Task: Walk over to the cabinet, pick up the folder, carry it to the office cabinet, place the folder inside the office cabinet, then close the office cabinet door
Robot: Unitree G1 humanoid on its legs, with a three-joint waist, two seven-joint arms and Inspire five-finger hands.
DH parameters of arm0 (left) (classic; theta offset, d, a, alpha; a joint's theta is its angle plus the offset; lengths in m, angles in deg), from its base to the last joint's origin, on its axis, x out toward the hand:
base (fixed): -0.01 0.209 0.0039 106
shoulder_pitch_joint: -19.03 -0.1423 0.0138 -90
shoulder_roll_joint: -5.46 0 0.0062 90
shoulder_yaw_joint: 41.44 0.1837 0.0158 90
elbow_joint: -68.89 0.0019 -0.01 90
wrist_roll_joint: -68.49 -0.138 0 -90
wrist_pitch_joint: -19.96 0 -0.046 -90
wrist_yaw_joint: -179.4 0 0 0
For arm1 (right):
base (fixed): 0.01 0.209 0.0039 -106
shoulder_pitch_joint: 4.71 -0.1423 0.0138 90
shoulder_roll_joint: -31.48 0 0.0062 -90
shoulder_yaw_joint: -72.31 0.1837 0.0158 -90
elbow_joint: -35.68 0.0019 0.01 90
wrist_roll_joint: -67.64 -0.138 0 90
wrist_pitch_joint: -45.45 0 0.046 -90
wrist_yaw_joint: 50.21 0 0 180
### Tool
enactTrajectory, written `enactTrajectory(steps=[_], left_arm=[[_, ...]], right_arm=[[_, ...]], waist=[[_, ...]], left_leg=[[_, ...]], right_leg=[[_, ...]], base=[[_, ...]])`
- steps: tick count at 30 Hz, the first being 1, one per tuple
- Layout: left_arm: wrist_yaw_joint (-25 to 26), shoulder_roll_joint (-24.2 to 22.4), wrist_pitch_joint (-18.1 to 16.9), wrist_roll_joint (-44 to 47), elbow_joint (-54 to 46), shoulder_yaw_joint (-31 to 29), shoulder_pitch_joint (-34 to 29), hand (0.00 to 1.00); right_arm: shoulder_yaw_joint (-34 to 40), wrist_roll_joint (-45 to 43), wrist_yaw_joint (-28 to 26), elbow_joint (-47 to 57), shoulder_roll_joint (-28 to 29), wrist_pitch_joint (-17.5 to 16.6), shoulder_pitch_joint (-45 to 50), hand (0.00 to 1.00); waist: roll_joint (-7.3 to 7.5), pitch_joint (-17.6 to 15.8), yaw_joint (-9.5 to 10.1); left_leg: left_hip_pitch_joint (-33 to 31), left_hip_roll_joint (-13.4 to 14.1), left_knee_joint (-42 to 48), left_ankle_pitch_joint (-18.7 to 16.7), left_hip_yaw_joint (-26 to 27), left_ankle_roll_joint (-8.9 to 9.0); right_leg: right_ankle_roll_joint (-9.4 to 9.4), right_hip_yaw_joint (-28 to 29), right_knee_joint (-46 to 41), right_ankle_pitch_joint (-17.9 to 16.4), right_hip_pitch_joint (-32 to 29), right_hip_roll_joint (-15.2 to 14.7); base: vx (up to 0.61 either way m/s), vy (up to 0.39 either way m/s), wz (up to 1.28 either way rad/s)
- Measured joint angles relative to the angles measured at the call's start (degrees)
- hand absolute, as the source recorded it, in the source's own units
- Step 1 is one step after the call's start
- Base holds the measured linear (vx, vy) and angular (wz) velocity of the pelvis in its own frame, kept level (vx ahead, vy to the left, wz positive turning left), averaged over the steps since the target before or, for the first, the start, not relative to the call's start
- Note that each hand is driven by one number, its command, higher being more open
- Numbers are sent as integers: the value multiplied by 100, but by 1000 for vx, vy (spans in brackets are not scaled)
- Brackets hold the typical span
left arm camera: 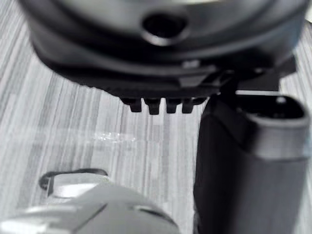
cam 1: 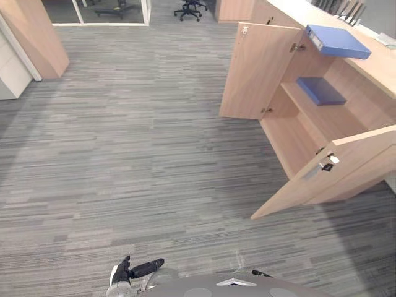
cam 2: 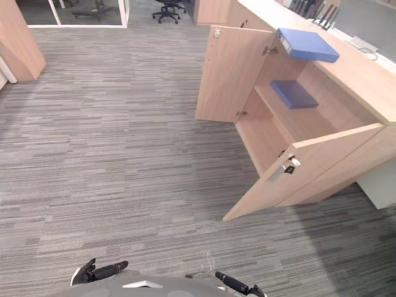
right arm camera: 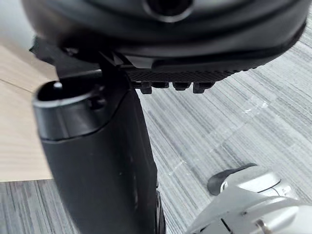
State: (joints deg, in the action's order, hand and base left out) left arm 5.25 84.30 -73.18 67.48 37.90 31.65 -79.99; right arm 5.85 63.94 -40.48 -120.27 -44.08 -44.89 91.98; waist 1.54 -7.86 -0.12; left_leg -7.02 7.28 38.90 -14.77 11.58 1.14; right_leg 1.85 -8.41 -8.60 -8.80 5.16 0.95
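A wooden office cabinet (cam 1: 309, 133) stands at the right with both doors swung open. One blue folder (cam 1: 337, 41) lies flat on the cabinet's top. A second blue folder (cam 1: 320, 90) lies on the shelf inside. The near door (cam 1: 334, 170) juts toward me and has a silver handle (cam 1: 327, 163). My left hand (cam 1: 133, 270) hangs low at the bottom edge, far from the cabinet, fingers straight and holding nothing. My right hand (cam 2: 238, 286) hangs low too, open and holding nothing. Past each wrist, the left hand (left arm camera: 161, 58) shows only carpet and the right hand (right arm camera: 170, 44) carpet and a light wooden panel.
Grey striped carpet (cam 1: 136, 142) stretches between me and the cabinet. A wooden panel (cam 1: 37, 34) and a white unit (cam 1: 9, 68) stand at the far left. Office chairs (cam 1: 190, 8) stand at the back by a glass partition. The far cabinet door (cam 1: 257, 71) stands out into the room.
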Motion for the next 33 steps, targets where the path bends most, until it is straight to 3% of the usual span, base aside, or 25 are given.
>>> enactTrajectory(steps=[1, 2, 5, 7, 8, 9, 10, 11, 13, 15, 17, 18, 19, 20, 21, 22, 24, 25, 27, 29, 30, 31, 33], left_arm=[[-2, -39, -12, 117, -174, -130, 11, 100], [3, -102, -60, 133, -281, -136, -44, 100], [21, -109, -52, 124, -297, 35, 3, 100], [28, -131, -44, 89, -275, 67, 36, 100], [68, -164, -35, 88, -250, 98, 48, 100], [121, -198, -30, 90, -151, 134, 44, 100], [135, -182, -28, 92, -98, 140, 64, 100], [154, -149, -32, 92, -75, 145, 51, 100], [183, -49, -16, 87, -23, 277, 74, 100], [180, 4, 68, 83, 51, 378, 50, 100], [177, 31, 93, 72, 247, 528, 34, 100], [162, 37, 103, 59, 246, 577, -18, 100], [163, 92, 100, 29, 245, 768, -49, 100], [168, 127, 101, 19, 245, 921, -34, 100], [162, 132, 101, 13, 247, 957, -9, 100], [164, 144, 103, 11, 260, 1054, 61, 100], [155, 165, 112, -43, 369, 1239, 186, 100], [145, 167, 112, -66, 393, 1305, 237, 100], [134, 176, 106, -138, 413, 1322, 233, 100], [133, 180, 98, -143, 403, 1176, 247, 100], [150, 181, 97, -138, 398, 945, 232, 100], [169, 166, 118, -139, 411, 854, 190, 100], [175, -6, 178, -137, 439, 673, 145, 100]], right_arm=[[-75, 1, 33, -2, -3, 7, 7, 100], [-88, 1, 76, -11, -14, 14, 23, 100], [-54, 6, 70, -20, -76, 39, -36, 100], [-46, 5, 62, -18, -97, 38, -117, 100], [-47, 2, 63, -19, -149, 39, -115, 100], [-55, 6, 68, -35, -210, 48, -107, 100], [-51, 6, 79, -75, -242, 58, -121, 100], [-49, 24, 71, -149, -233, 106, -160, 100], [-44, 47, 46, -193, -204, 111, -177, 100], [-5, 59, 31, -202, -191, 115, -187, 100], [169, 65, 6, -206, -192, 114, -171, 100], [216, 70, -27, -203, -196, 117, -163, 100], [306, 71, -53, -191, -186, 117, -133, 100], [404, 47, -60, -143, -173, 103, -172, 100], [447, 47, -61, -110, -174, 95, -207, 100], [493, 49, -60, -60, -182, 91, -275, 100], [504, 44, -54, 1, -198, 91, -330, 100], [504, 41, -35, 54, -182, 94, -329, 100], [514, 29, -21, 110, -111, 86, -313, 100], [528, 4, 15, 168, -24, 95, -302, 100], [519, -4, 29, 180, 37, 99, -307, 100], [509, -8, 29, 196, 77, 102, -308, 100], [383, -117, 38, 381, -5, 107, -243, 100]], waist=[[32, -27, 44], [72, -56, 118], [7, -34, 136], [-24, -30, 102], [-120, -3, 69], [-214, 32, 29], [-265, 65, 25], [-171, 112, 34], [-89, 189, -5], [-26, 321, 11], [-29, 340, 129], [-43, 387, 92], [-39, 478, 1], [-49, 476, -44], [-56, 466, -73], [-91, 445, -168], [-171, 314, -176], [-227, 218, -166], [-232, 165, -178], [-132, 100, -158], [-26, 47, -131], [45, 26, -136], [-132, 13, -128]], left_leg=[[-319, 145, 622, -27, 119, -115], [-605, 227, 807, -157, 171, -112], [-741, 115, -358, -53, 109, 11], [-766, 16, -1459, 304, -1, 144], [-742, 12, -2138, 554, -81, 274], [-699, 2, -2399, 1050, -33, 394], [-651, -94, -2414, 1232, 0, 337], [-661, -252, -2294, 1291, 122, 282], [-639, -474, -2158, 1108, 183, 2], [-435, -676, -2263, 957, 338, -131], [246, -900, -2645, 947, 623, -330], [474, -1011, -2758, 896, 631, -416], [702, -1141, -2864, 810, 620, -505], [936, -1218, -2963, 742, 609, -583], [1049, -1235, -3025, 723, 588, -603], [1254, -1233, -3136, 716, 468, -614], [1592, -1075, -3244, 716, 378, -614], [1774, -945, -3243, 716, 361, -614], [1950, -793, -3311, 703, 348, -588], [2179, -747, -3570, 626, 454, -342], [2269, -759, -3593, 549, 520, -197], [2318, -736, -3591, 488, 537, -145], [2405, -471, -3628, 439, 695, 53]], right_leg=[[44, 16, -139, -98, 6, -40], [18, 77, -244, -204, 91, -147], [-155, 258, -266, -330, 206, -476], [-305, 395, -244, -419, 197, -746], [-428, 452, -183, -491, 211, -876], [-577, 559, -71, -559, 302, -970], [-593, 587, 34, -564, 411, -1061], [-619, 614, 146, -545, 555, -1230], [-639, 676, -177, -449, 534, -1324], [-752, 797, -430, -217, 406, -1537], [-770, 1031, -1366, -42, 192, -1775], [-784, 938, -1958, 100, 32, -1895], [-649, 661, -2797, 400, -294, -2123], [-361, 204, -3672, 665, -590, -2430], [-257, -117, -4122, 610, -731, -2599], [-34, -765, -4763, 368, -934, -2771], [-70, -1439, -4867, -161, -1015, -2634], [-168, -1719, -4428, -442, -1018, -2423], [-256, -1869, -3370, -497, -1045, -2115], [-533, -1876, -1963, -186, -1136, -1968], [-520, -1835, -1279, 293, -1125, -1935], [-499, -1816, -1179, 617, -1101, -1885], [-380, -1864, -1021, 593, -1006, -1552]], base=[[48, 14, -20], [86, 45, -19], [147, 137, -28], [278, 326, -34], [399, 442, -20], [302, 322, -14], [442, 386, -16], [360, 262, -15], [435, 257, -12], [447, 235, -32], [381, 219, -54], [364, 214, -14], [351, 198, 9], [339, 179, 15], [294, 133, 20], [262, 83, 24], [263, 22, 18], [154, -47, 7], [109, -113, 11], [110, -166, -3], [112, -222, -22], [162, -290, -37], [150, -244, -33]])
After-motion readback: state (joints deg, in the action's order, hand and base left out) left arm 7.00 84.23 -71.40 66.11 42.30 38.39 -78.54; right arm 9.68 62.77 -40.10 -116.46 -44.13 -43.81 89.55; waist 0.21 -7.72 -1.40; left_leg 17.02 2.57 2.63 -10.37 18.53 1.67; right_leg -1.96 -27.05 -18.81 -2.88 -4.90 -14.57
